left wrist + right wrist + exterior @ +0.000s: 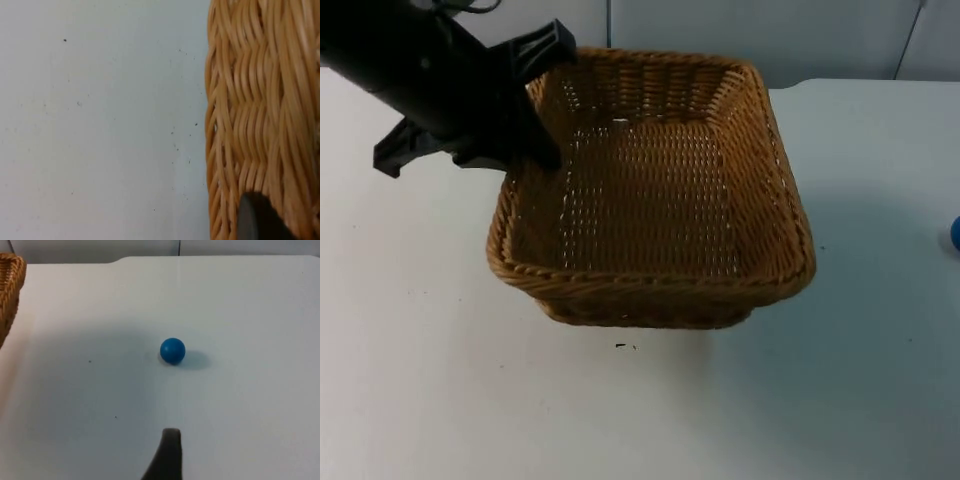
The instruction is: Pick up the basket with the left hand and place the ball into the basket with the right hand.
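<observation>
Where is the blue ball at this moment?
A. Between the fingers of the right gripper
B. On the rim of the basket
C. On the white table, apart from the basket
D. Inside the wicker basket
C: the right wrist view shows the blue ball lying on the bare white table, well apart from the basket, whose woven floor holds nothing in the top view; the left gripper is at the basket's rim.

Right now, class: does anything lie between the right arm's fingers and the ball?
Nothing visible does. In the right wrist view the blue ball sits alone on the white table, with bare surface between it and the black fingertip.
</observation>
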Motion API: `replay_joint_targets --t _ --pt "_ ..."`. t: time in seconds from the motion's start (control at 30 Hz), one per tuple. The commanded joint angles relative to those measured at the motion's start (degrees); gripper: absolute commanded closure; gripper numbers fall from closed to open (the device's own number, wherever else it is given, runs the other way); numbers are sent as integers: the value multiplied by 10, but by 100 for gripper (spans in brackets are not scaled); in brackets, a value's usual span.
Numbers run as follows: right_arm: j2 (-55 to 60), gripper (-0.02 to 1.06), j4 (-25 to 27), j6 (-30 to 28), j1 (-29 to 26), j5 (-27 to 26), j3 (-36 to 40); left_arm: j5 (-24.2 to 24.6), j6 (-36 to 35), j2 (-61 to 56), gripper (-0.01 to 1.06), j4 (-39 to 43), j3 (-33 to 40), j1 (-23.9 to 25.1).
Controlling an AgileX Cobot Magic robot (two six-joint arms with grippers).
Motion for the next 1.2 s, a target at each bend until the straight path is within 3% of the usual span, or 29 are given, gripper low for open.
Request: replay_joint_targets --t 0.0,0.2,0.37,0.93,1.17 --pt "8 28 3 11 -3 -6 -6 -7 10 -28 105 -29 18 7" --pt "64 28 12 23 -3 24 -69 -34 22 -63 105 -29 84 23" --pt "139 28 12 17 -3 32 -130 -21 40 -71 105 -33 90 33" --pt "448 25 18 -28 -3 -52 -268 -15 73 -71 105 -69 90 33" --pt "577 25 68 -71 -3 -89 -300 -17 74 -71 105 -69 90 33"
